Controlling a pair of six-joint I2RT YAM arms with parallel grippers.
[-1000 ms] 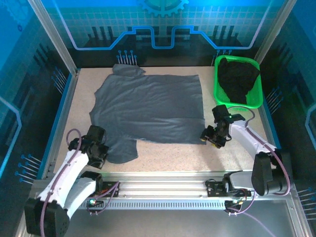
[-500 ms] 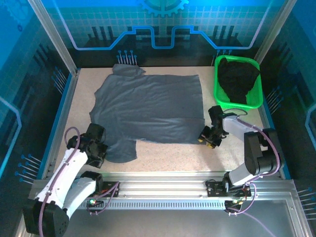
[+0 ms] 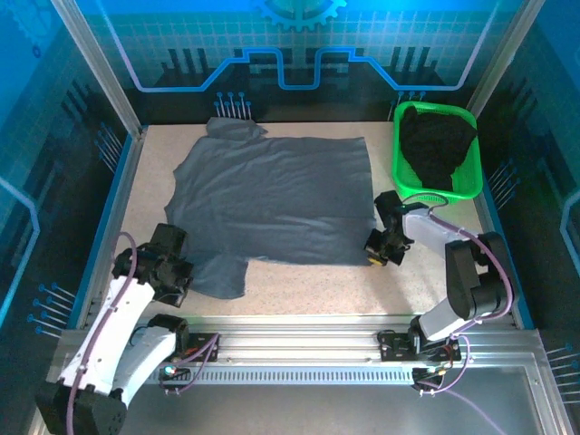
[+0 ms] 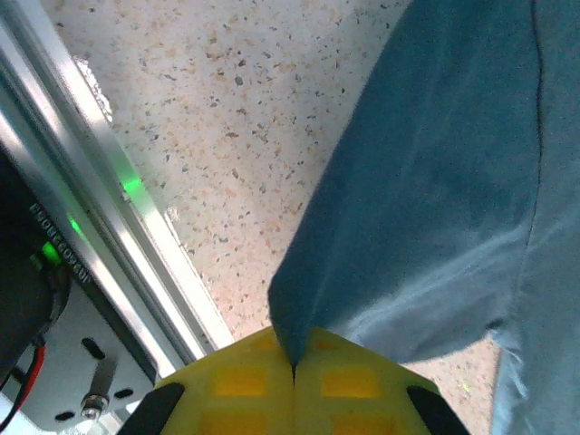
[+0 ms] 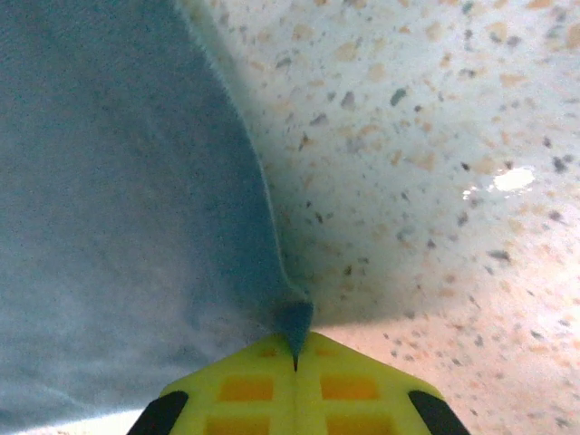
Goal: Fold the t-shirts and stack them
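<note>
Grey shirt [image 3: 272, 199]: corner tips vanish between pressed-together jaws of left gripper [image 4: 294, 373] and right gripper [image 5: 294, 362]; cloth cut off by wrist-view edges. Black shirt [image 3: 437, 145] bunched in basket [image 3: 399, 177]: sleeves, collar indistinguishable; basket floor hidden beneath.

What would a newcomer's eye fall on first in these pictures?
The grey shirt lies spread flat over the middle of the table, by far the largest thing. The left gripper is shut on its near left edge and the right gripper on its near right corner. A black shirt sits bunched in the green basket at the far right.
</note>
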